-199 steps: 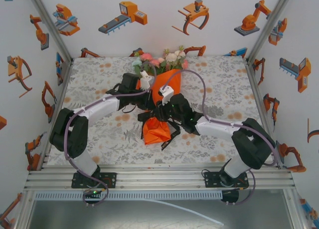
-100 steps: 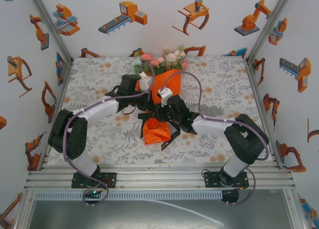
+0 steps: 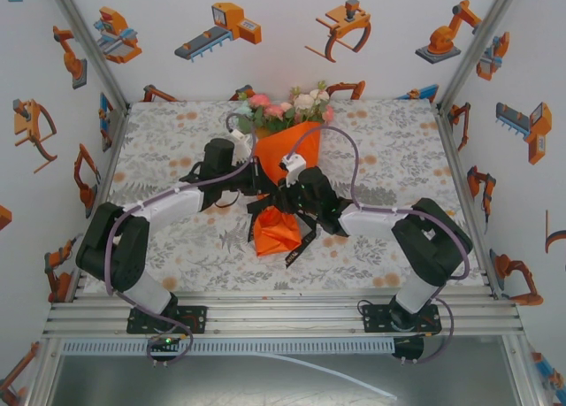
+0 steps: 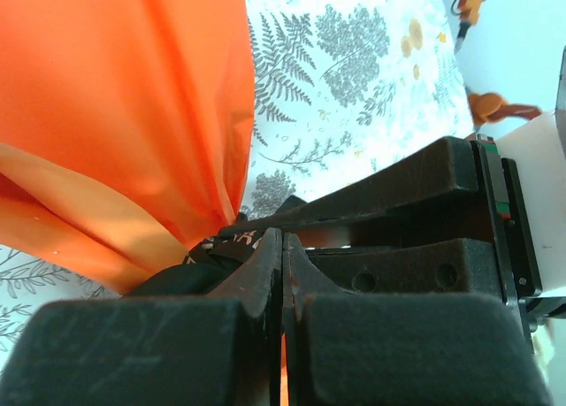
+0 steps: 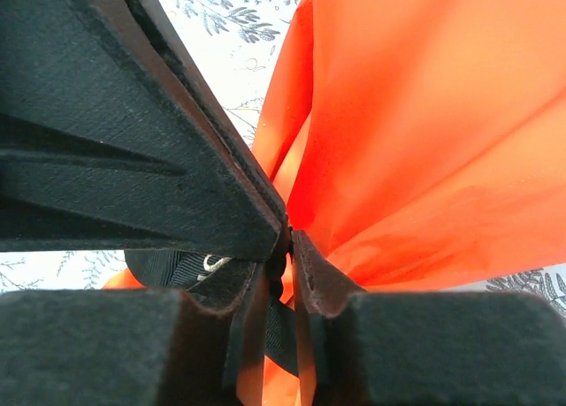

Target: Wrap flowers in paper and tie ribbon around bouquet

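Laid flat near the middle of the desk [image 3: 402, 145] as a bouquet [image 3: 285, 141], with the flowers [image 3: 285, 105] fanned toward 12 o'clock and the orange paper [image 3: 276, 235] gathered to a crumpled tail at 6 o'clock. Cinched at the narrow waist by the ribbon [image 5: 172, 269], black with faint pale lettering, loose ends straying toward 5 o'clock.

Gripped from 9 o'clock by the left hand [image 4: 279, 242], clenched with its tips on the black band, tight against the orange folds. Met from 3 o'clock by the right hand [image 5: 287, 238], still closing on a strand running down between its fingers [image 5: 256, 309].

Worked from opposite sides, most likely, to draw the band tight and stop the cone springing open while a knot forms. Wrapping apparently done; tying under way, with no finished bow to be made out.

Farther out, orange robot stickers [image 3: 225, 26] on the walls.
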`<control>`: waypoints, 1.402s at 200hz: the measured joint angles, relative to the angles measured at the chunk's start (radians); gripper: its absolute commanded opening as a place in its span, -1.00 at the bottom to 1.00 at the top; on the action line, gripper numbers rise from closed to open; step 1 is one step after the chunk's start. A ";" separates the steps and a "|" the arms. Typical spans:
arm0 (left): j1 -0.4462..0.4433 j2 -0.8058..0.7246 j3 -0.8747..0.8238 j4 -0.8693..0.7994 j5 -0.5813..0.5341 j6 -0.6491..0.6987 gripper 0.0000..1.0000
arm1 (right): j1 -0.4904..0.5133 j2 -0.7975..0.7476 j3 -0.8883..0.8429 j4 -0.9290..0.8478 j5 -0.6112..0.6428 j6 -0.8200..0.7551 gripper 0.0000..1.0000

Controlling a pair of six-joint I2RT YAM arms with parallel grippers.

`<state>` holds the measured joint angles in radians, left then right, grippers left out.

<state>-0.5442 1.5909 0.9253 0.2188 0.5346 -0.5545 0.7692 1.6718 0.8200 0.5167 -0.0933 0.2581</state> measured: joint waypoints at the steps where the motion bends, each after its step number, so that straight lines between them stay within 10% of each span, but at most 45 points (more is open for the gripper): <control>1: 0.000 0.000 -0.001 0.002 0.000 -0.003 -0.91 | 0.000 0.000 0.000 0.002 0.000 0.002 -0.79; 83: 0.009 0.000 -0.095 0.187 0.053 -0.110 -0.75 | -0.021 -0.018 -0.046 0.049 0.012 0.069 -1.00; 154: -0.015 -0.069 -0.130 0.075 0.143 -0.038 0.00 | -0.040 -0.028 -0.059 0.083 0.015 0.045 -1.00; 207: -0.018 -0.158 0.042 -0.190 -0.039 0.208 0.03 | -0.066 -0.071 -0.079 0.117 -0.032 -0.023 -1.00; 280: -0.016 0.044 0.117 -0.213 0.005 0.241 -0.10 | -0.066 -0.072 -0.079 0.124 -0.107 -0.039 -1.00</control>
<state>-0.5606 1.6348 1.0428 0.0055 0.5396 -0.3130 0.7033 1.6001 0.7410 0.6411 -0.2005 0.2192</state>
